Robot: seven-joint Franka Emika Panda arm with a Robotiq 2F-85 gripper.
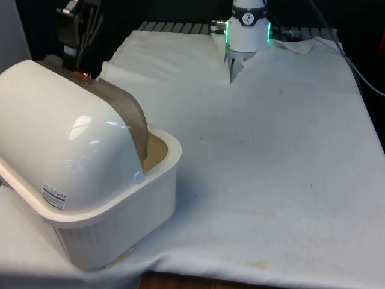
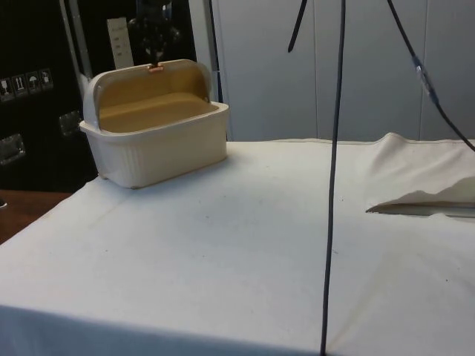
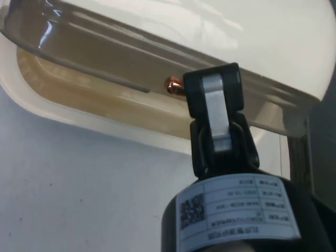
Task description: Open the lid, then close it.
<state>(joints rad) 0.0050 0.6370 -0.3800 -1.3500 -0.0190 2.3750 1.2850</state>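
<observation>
A cream bread box (image 1: 153, 198) stands at the front view's left with its back to that camera. Its smoky see-through lid (image 1: 129, 114) is slid up and back under the white dome, so the box (image 2: 167, 144) gapes open in the side view. A small copper knob (image 1: 82, 76) sits on the lid's edge at the top of the dome. My black gripper (image 1: 80, 67) comes down from above toward that knob (image 2: 155, 67). In the wrist view one finger (image 3: 214, 107) covers most of the knob (image 3: 173, 86), and the gripper (image 3: 210, 100) is just above it, not closed on it.
White cloth (image 1: 277, 150) covers the table from the box across to the front view's right. The robot's base (image 1: 246, 30) stands at the far end. The box sits close to the table's near left corner. Black cables (image 2: 334, 163) hang down in the side view.
</observation>
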